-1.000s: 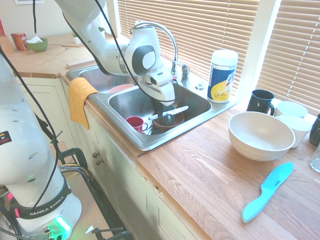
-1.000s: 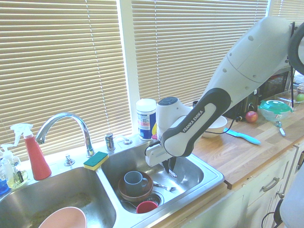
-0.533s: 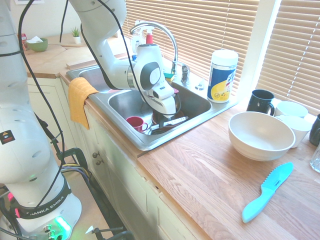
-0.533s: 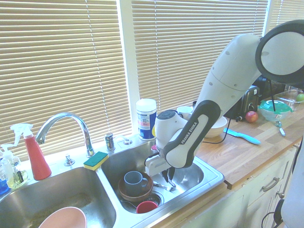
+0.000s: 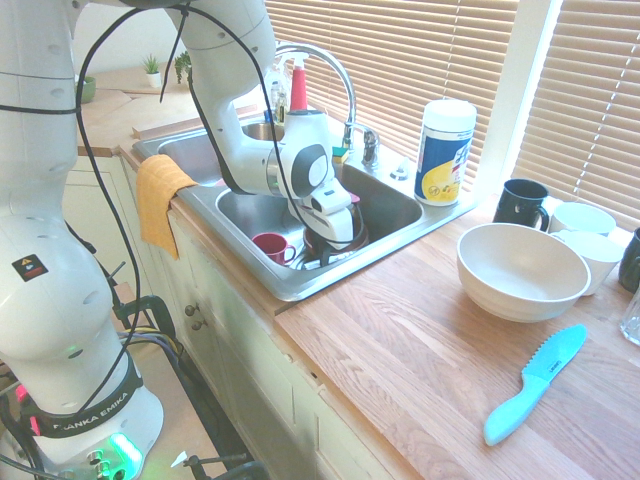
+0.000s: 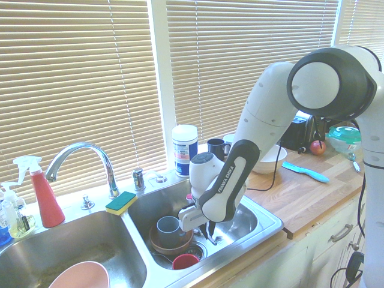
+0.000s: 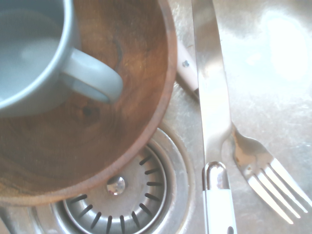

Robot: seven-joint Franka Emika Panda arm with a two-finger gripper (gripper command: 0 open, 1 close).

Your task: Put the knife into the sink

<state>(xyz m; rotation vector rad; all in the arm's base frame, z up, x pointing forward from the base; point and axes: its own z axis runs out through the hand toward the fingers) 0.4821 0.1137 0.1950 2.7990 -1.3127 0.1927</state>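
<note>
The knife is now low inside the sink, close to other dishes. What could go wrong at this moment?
1. The knife lies right beside the wooden bowl holding a grey mug; setting it down may knock them.
2. A fork lies by the blade on the sink floor, so the knife may land across it.
3. The gripper sits deep in the crowded basin near the red cup; lifting out could bump dishes.

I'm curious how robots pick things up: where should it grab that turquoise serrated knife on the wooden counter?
By the thicker handle end of the turquoise serrated knife, coming straight down from above: it lies flat on the wooden counter, nothing touching it.
</note>
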